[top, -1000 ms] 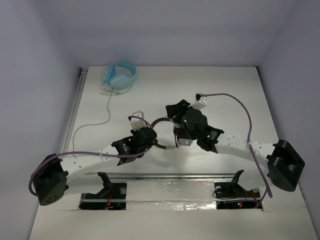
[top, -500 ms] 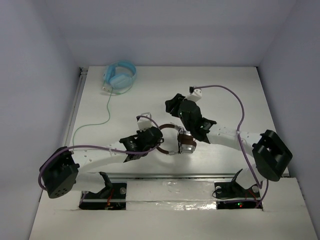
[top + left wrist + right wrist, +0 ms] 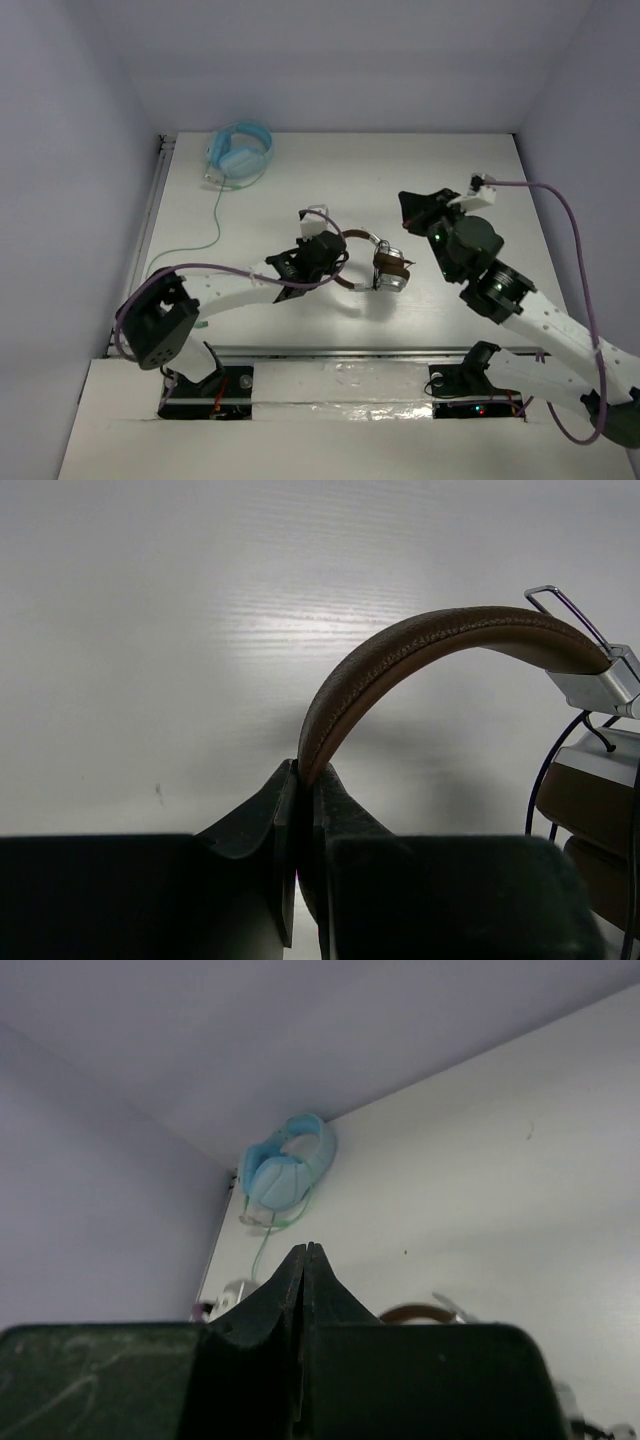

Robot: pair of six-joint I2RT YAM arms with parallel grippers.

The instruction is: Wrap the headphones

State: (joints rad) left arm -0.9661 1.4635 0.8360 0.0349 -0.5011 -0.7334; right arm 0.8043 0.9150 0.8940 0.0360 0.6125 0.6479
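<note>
Left jaws clamped on headphones (image 3: pixel 389 276) headband, frame centre; right jaws closed, empty, right of frame. Winding cable (image 3: pixel 538 780) likely wanted steady hold.

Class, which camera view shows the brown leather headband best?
The left wrist view: the brown leather headband arches large, stitching visible, clamped in the left gripper. The top view shows it small and partly hidden; the right wrist view catches only a sliver.

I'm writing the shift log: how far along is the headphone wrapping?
Done: left gripper is shut on the brown headband of the headphones. In hand: little else; right gripper is shut, apart from them, visibly empty. Left: letting go of the headphones; the black cable looks wound round by the earcups.
</note>
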